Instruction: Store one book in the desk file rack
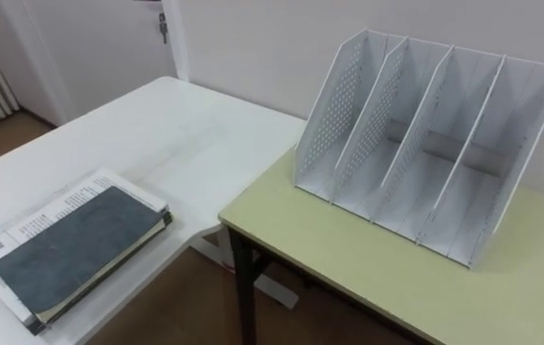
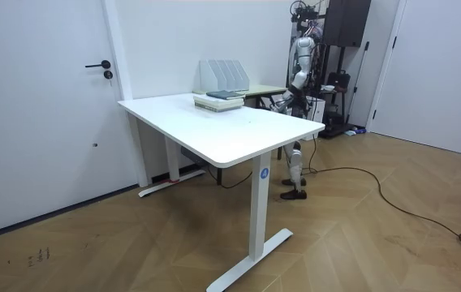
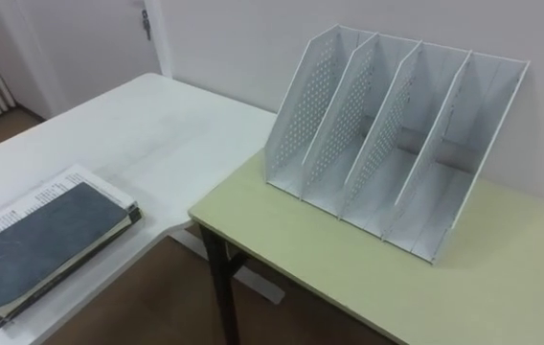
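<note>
A dark-covered book [image 1: 76, 251] tops a stack on the white table [image 1: 176, 134]; the file rack [image 1: 425, 144] stands on the green desk [image 1: 349, 259].

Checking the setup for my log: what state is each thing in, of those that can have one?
File rack: upright on the green desk, every compartment empty.
Dark grey book: closed, lying flat atop the stack on the white table.
White book: closed, flat beneath the grey one.
Door: shut.
</note>
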Motion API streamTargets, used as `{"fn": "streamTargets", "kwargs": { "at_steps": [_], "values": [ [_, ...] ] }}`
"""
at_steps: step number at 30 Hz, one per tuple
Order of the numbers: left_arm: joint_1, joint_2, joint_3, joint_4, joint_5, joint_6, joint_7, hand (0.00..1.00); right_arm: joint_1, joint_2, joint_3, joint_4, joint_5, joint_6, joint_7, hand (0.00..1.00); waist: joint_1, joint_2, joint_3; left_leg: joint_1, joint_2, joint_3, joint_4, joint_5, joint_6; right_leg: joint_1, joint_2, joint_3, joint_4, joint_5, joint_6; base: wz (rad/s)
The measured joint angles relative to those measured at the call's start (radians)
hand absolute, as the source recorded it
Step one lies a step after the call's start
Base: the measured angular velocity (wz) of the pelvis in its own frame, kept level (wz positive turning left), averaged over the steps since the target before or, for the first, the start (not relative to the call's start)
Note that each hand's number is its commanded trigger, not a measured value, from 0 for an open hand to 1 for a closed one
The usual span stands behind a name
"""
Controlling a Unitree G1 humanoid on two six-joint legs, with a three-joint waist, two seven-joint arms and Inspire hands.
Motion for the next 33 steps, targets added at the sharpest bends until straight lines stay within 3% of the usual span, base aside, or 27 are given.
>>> {"fn": "streamTargets", "kwargs": {
  "at_steps": [11,17,20,23,33],
  "values": [
    [-0.005,0.005,-0.181,-0.222,0.213,-0.007,0.001,0.0,-0.022,-0.003,0.029,-0.001,0.022,-0.014,0.014,0.0,-0.038,0.001,0.0,-0.01,-0.006,0.003,-0.001,0.0,0.0,-0.004,-0.006,-0.018,-0.001,-0.002,0.003,0.04],
    [-0.004,0.005,-0.205,-0.3,0.272,-0.001,0.0,0.0,-0.027,-0.003,0.029,0.0,0.027,-0.009,0.019,0.0,-0.051,0.002,-0.0011,-0.01,-0.006,0.004,-0.001,0.0,0.0,-0.005,-0.007,-0.019,0.0,-0.002,0.004,0.01],
    [0.001,0.024,-0.222,-0.415,0.301,0.008,0.002,0.0,-0.028,-0.003,0.029,0.001,0.037,-0.008,0.022,0.0,-0.054,0.002,-0.0013,-0.01,-0.006,0.004,0.0,0.0,0.0,-0.005,-0.007,-0.02,-0.001,-0.002,0.004,0.01],
    [-0.005,0.028,-0.222,-0.49,0.302,-0.004,0.049,0.0,-0.028,-0.004,0.029,0.002,0.044,-0.008,0.021,0.0,-0.055,0.007,-0.0044,-0.009,-0.007,0.003,0.0,0.0,0.0,-0.003,-0.008,-0.025,0.0,-0.002,0.004,0.01],
    [-0.006,0.053,-0.218,-0.561,0.331,-0.02,0.179,0.0,-0.026,-0.013,0.05,0.009,0.093,-0.008,0.014,0.0,-0.053,0.016,-0.0044,-0.013,-0.007,0.002,0.0,0.0,0.0,-0.003,-0.009,-0.037,-0.001,-0.002,0.004,0.03]
  ]
}}
